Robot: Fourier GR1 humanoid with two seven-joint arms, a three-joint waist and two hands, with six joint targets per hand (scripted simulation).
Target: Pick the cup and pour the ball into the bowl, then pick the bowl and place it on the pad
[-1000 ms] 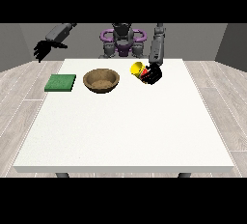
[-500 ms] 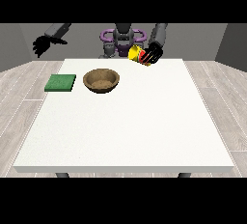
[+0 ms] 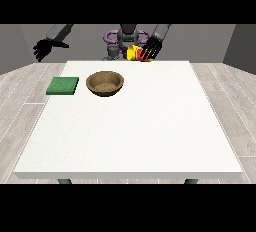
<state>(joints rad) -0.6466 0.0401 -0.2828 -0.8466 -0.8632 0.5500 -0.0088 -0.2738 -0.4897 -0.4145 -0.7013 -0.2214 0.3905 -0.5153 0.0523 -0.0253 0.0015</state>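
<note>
A yellow cup (image 3: 133, 52) with a red part is held up in the air in front of the robot's chest, tilted on its side. The hand at the view's right (image 3: 151, 49) has its black fingers curled round it. The ball is not visible. A brown bowl (image 3: 105, 83) rests on the white table (image 3: 135, 126), lower and to the left of the cup. A green pad (image 3: 63, 85) lies flat to the left of the bowl. The hand at the view's left (image 3: 43, 49) hangs above the table's far left corner with its fingers relaxed and holds nothing.
The robot's torso with purple rings (image 3: 123, 38) stands behind the table's far edge. Grey plank floor (image 3: 20, 101) surrounds the table.
The hand at the view's right has lifted the cup from the table's far edge and carried it up and leftward, tilting it. The other hand drifted slightly.
</note>
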